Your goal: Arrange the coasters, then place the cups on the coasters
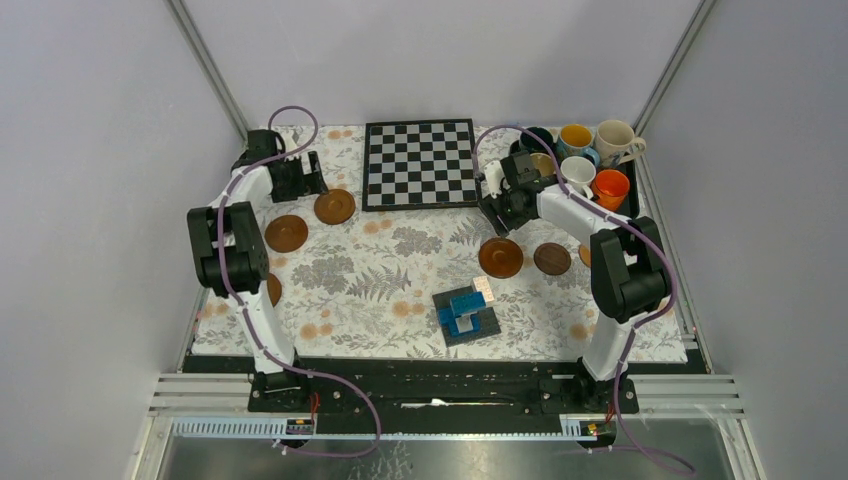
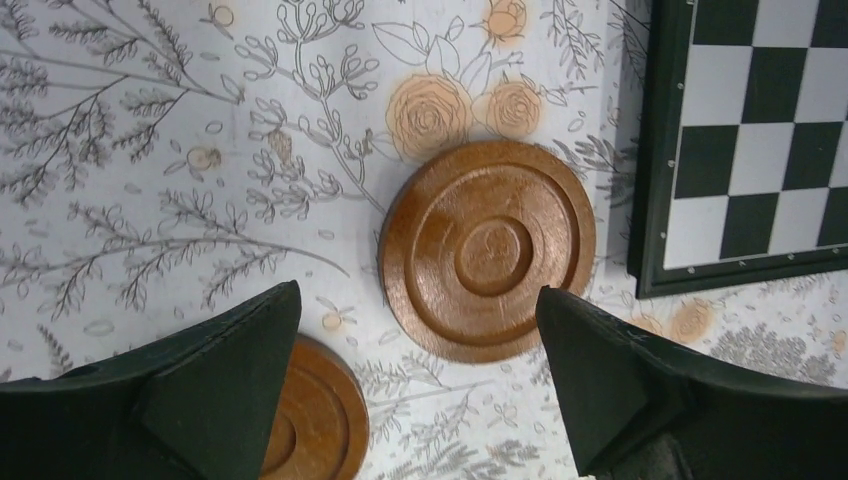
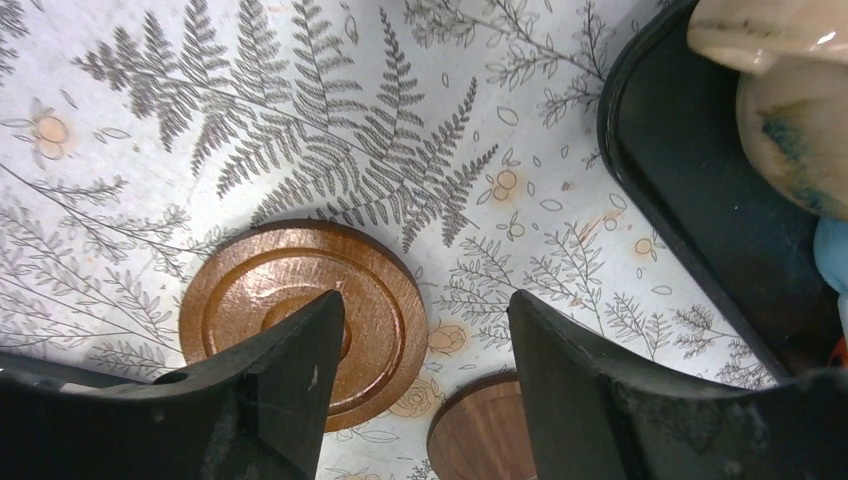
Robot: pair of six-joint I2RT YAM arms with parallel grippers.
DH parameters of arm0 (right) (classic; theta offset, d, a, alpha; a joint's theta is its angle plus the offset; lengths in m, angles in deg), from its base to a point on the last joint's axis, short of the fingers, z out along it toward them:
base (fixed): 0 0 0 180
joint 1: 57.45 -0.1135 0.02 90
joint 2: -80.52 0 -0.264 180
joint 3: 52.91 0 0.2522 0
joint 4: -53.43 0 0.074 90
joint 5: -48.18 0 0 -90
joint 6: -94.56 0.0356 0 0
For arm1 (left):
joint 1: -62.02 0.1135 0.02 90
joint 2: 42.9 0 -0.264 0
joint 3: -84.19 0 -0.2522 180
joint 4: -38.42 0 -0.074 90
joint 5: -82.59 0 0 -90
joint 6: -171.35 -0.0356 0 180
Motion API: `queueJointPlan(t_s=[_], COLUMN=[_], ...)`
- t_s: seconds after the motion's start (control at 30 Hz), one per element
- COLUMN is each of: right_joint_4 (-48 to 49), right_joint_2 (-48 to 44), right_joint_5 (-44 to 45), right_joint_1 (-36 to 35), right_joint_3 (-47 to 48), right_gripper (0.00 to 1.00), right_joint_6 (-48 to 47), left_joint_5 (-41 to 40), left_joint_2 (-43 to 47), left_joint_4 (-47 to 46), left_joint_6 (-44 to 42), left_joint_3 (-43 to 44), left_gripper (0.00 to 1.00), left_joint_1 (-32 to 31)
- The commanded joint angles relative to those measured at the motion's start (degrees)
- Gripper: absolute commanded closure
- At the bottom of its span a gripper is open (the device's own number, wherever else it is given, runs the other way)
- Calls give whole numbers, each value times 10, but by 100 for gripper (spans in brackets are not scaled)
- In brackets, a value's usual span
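Top view is lit evenly from overhead w/ soft, diffuse light; only faint shadows are cast beside the arms (image 1: 250,260). In the wrist views a warm sheen is picked up on the reddish coaster (image 2: 487,250) & the coppery coaster (image 3: 250,285); a small glare spot is noted on the cream mug (image 3: 790,120). Near-lens fingers (image 2: 210,400) are rendered dark, w/ little detail; cloth print (image 2: 150,150) is rendered sharp

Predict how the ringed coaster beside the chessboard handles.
The ringed coaster looks like solid wood: probably stiff and light. Lying flat on the printed cloth, it should slide, not roll or tip. Its low glossy edge may be hard to pinch.
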Motion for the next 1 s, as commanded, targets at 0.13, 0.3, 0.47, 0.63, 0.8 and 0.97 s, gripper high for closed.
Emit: queueJointPlan(t_s=[0.13,0.3,0.47,0.63,0.8,0.97], right_joint_4=[-22,-24,-23,-22,-22,-23], right_joint_2=[-13,-18,-13,-9,-4,-7], right_joint_5=[-45,-46,-27,-27,-27,-26], right_joint_1=[2,3,3,3,3,3], right_joint_3=[39,39,32,31,35,37], right_gripper=[31,30,30,30,30,30], right_joint_6=[15,16,11,12,12,12], left_joint_5=[10,16,7,-30,-69,-68], left_joint_2=[-82,-98,-95,-89,-83,-75], left_joint_4=[-4,-2,5,5,0,22], left_joint_6=[-33,-58,-90,-114,-130,-134], left_joint_3=[84,74,47,22,4,-5], left_gripper=[7,11,14,16,16,25], left_joint_1=[-1,-2,-7,-20,-39,-40])
